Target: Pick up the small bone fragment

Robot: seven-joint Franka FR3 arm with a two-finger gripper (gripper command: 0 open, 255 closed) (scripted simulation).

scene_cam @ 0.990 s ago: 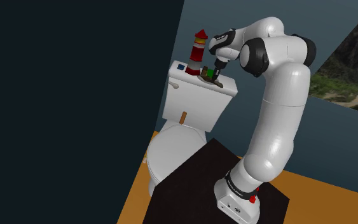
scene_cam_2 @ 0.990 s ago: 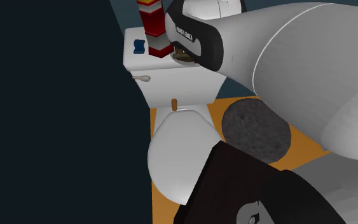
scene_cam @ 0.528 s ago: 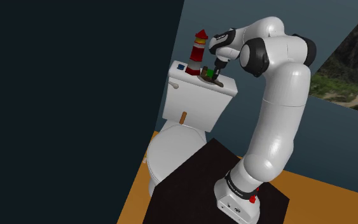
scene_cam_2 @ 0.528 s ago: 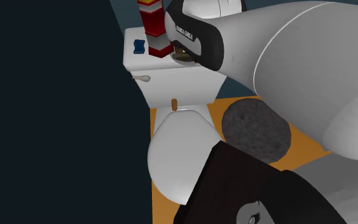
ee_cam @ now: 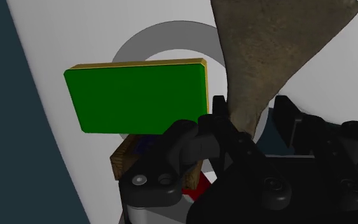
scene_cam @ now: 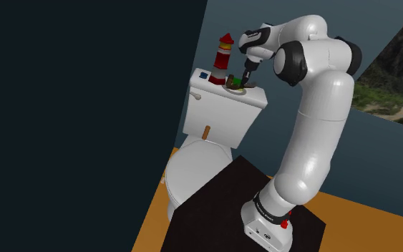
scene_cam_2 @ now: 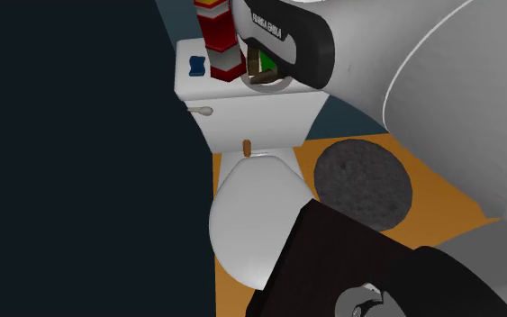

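Wrist view | gripper [ee_cam: 250,118] nearly closed, clasping bone fragment [ee_cam: 266,44] by its narrow tip | long axis runs straight out from fingers, broad end outermost | over grey dish [ee_cam: 165,35], beside green block [ee_cam: 139,95]

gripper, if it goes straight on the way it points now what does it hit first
The gripper is shut on the fragment, which juts ahead of it. Going on, the fragment would likely meet the grey ring on the tank lid, beside the green block; depth is unclear.
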